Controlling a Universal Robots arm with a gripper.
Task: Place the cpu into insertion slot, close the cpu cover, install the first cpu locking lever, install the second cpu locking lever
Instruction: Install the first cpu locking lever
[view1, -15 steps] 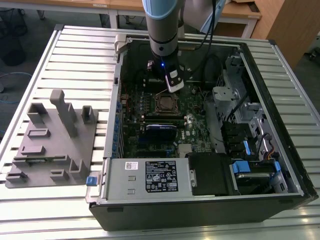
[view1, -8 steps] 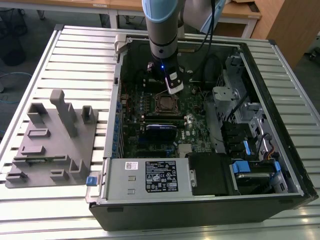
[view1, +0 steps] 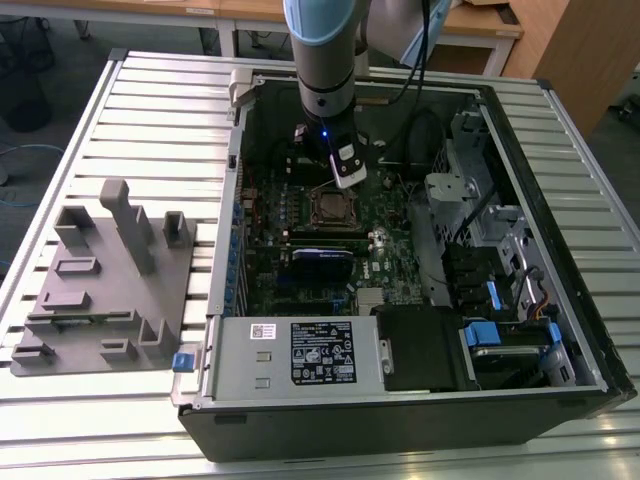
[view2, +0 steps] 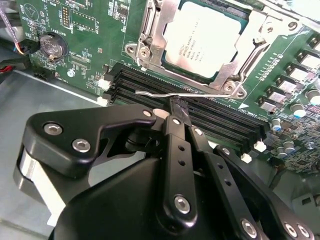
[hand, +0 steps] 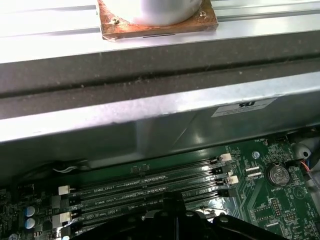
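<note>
Gripping at the socket's edge, the gripper (view2: 175, 106) is working inside the open case (view1: 400, 440) on the desk (view1: 150, 110). The fingers (view2: 174, 145) are standing together, and their tips appear to be clamped on the thin wire lever (view2: 200, 94). This is a judgement, as the wire is passing right at the tips.

The cpu (view2: 202, 37) is sitting flat in the slot (view2: 197, 75). The cover (view2: 150, 35) is lying closed around it, with the grey top showing through the window.

The lever is lying at the fingertips on their cpu side, between the cover and the memory slots (view2: 215, 117). Its long axis is running at a slant to those slots and to the cover's near edge, and the fingers are crossing it roughly square. A second rod (view2: 252, 55) is lying along the adjoining edge of the cover.

Room is tight. The memory slots are sitting directly under the fingers, and the board (view2: 85, 30) to one side is carrying low parts. Above the socket the case is standing open.
</note>
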